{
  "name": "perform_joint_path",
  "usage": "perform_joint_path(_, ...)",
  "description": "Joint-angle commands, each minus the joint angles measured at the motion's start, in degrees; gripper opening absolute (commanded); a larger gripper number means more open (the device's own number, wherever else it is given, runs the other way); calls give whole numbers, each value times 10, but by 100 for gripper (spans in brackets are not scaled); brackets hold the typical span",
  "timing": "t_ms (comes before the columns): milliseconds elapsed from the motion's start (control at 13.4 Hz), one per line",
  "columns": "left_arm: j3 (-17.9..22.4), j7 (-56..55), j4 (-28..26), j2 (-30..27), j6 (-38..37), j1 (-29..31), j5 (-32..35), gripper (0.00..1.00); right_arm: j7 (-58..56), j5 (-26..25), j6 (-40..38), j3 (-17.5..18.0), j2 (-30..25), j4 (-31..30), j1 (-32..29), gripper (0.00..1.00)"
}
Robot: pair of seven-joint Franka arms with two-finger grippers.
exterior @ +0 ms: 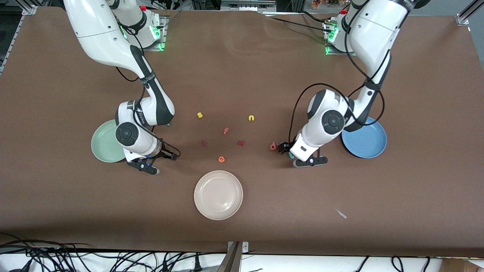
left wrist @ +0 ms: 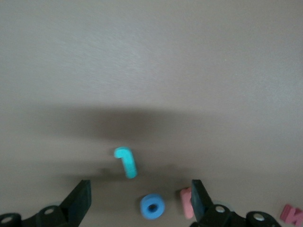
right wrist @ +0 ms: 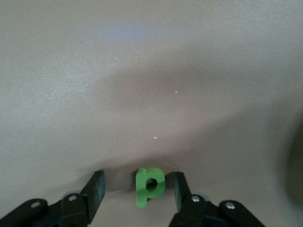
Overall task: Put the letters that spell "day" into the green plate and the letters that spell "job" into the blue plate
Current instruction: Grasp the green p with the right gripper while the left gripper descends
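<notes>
Low over the table beside the blue plate [exterior: 372, 145], my left gripper [exterior: 294, 155] [left wrist: 140, 201] stands open. The blue "o" [left wrist: 152, 206] lies between its fingers, touching neither. The teal "j" [left wrist: 126, 162] [exterior: 290, 155] lies just past the tips, and the salmon "b" [left wrist: 185, 202] [exterior: 273, 146] lies just inside one finger. Beside the green plate [exterior: 103, 145], my right gripper [exterior: 165, 162] [right wrist: 137, 189] is open around the green "d" [right wrist: 150, 186]. One finger is close to that letter and a gap shows at the other.
A cream plate [exterior: 218, 195] sits nearest the front camera. Between the arms lie loose letters: yellow "s" [exterior: 200, 115], yellow "n" [exterior: 251, 118], salmon "f" [exterior: 225, 131], orange "e" [exterior: 221, 159] and two red pieces [exterior: 203, 143] [exterior: 241, 142]. A white scrap [exterior: 341, 214] lies toward the left arm's end.
</notes>
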Motion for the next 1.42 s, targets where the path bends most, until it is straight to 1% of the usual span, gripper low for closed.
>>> perform_joint_path(0,20,-7,22,19,7,-16,-16,89,4,8,1,0,11,15,1,50)
perform_joint_path(75,21,-8,23,21,6,-18,-16,86,3,8,0,0,12,15,1,46)
perform_joint_path(149,22,-7,24,22,6,-18,-16,85,3,8,0,0,13,15,1,42)
perform_joint_path(299,29,2,24,22,7,-18,-14,78,4,8,0,0,13,15,1,32)
perform_joint_path(373,29,0,23,22,6,-19,-12,73,3,8,0,0,13,15,1,23)
perform_joint_path(448,29,-6,23,24,7,-22,-12,73,0,7,-1,0,13,15,1,15)
perform_joint_path(522,29,-6,23,28,6,-26,-12,74,-3,7,-9,0,11,24,2,11)
perform_joint_path(597,29,-7,23,30,7,-30,-12,76,-9,4,-35,0,9,38,2,8)
perform_joint_path(672,29,-6,23,33,7,-32,-11,76,-16,-2,-78,-3,3,54,-2,4)
perform_joint_path(746,29,3,23,35,7,-33,-10,71,-28,-2,-120,-7,-8,65,-5,2)
perform_joint_path(821,29,5,23,36,8,-33,-9,59,-55,-3,-153,-10,-22,69,-5,2)
perform_joint_path(970,29,6,23,36,7,-32,-9,42,-130,-5,-187,-35,-43,60,-4,2)
perform_joint_path(1045,29,6,23,36,7,-32,-8,35,-171,-5,-187,-53,-60,42,-4,2)
perform_joint_path(1119,29,6,23,36,8,-32,-8,24,-213,-5,-187,-68,-80,19,-4,2)
perform_joint_path(1194,29,6,23,36,8,-32,-7,16,-250,-7,-181,-84,-100,-8,-4,2)
perform_joint_path(1269,29,6,23,36,8,-32,1,11,-285,-9,-174,-100,-119,-35,-4,2)
perform_joint_path(1343,29,6,23,36,7,-32,10,6,-309,-11,-150,-110,-139,-72,-4,2)
